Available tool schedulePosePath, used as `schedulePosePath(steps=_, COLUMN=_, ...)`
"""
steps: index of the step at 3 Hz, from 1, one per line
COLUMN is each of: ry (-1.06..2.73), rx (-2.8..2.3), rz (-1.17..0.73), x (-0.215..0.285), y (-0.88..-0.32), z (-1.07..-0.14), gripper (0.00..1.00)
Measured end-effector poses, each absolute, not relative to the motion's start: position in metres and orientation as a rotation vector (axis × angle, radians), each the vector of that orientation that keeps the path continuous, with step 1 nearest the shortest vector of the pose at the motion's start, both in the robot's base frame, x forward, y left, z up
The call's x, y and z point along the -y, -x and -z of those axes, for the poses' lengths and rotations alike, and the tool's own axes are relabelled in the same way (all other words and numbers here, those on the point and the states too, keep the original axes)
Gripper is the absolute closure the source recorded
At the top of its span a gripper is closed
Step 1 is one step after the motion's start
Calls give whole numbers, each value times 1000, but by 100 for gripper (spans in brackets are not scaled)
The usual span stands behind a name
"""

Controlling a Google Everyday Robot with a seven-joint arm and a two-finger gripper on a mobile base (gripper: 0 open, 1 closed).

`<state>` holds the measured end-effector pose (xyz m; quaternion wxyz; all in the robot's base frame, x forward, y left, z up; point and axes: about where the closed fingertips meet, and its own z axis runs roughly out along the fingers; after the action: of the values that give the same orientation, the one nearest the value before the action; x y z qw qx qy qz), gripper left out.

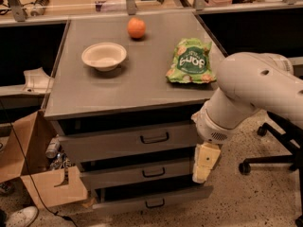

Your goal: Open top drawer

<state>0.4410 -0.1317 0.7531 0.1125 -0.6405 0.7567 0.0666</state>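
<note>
The top drawer [109,143] is a grey metal front under the cabinet top, with a black bar handle [155,137] at mid-front. A dark gap shows above it. My gripper [202,170] is cream-coloured and hangs pointing down from the white arm [255,84]. It sits at the right end of the drawer fronts, level with the mid-sized drawer [113,174]. It is to the right of and below the top drawer's handle, not touching it. The smallest drawer [123,203] is at the bottom.
On the grey cabinet top [94,93] stand a white bowl [104,56], an orange [136,28] and a green chip bag [190,61]. An open cardboard box [28,164] stands left of the cabinet. An office chair base [279,148] is at the right.
</note>
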Motion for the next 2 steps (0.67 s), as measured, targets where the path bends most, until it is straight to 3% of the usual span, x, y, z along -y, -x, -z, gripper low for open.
schedulePosePath(steps=2, ry=1812, rx=-2237, rz=-185, x=130, y=-462, z=-738, gripper=0)
